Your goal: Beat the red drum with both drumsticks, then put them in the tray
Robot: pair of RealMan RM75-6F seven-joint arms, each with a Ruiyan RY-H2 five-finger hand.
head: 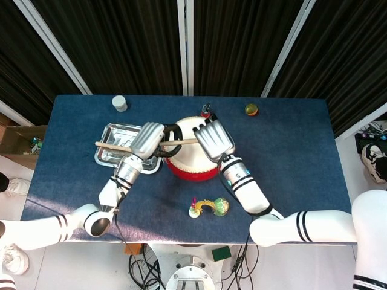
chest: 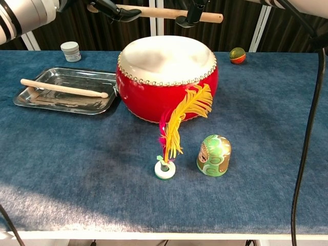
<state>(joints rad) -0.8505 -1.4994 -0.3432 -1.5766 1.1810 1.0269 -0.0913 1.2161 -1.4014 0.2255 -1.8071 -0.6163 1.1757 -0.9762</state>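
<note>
The red drum (chest: 166,77) with a pale head stands mid-table. One wooden drumstick (chest: 154,12) hangs level above it. My left hand (head: 148,140) grips its left part, while my right hand (head: 213,139) has opened at its right part. In the chest view the dark fingers of both hands show, curled on the stick at the top edge. A second drumstick (chest: 64,88) lies in the metal tray (chest: 66,77) left of the drum. From the head view that drumstick (head: 112,145) is partly hidden under my left hand.
A small grey jar (chest: 70,51) stands behind the tray. A green-and-orange ball (chest: 237,55) lies at the back right. In front of the drum stand a feather shuttlecock (chest: 169,148) and a green painted doll (chest: 213,155).
</note>
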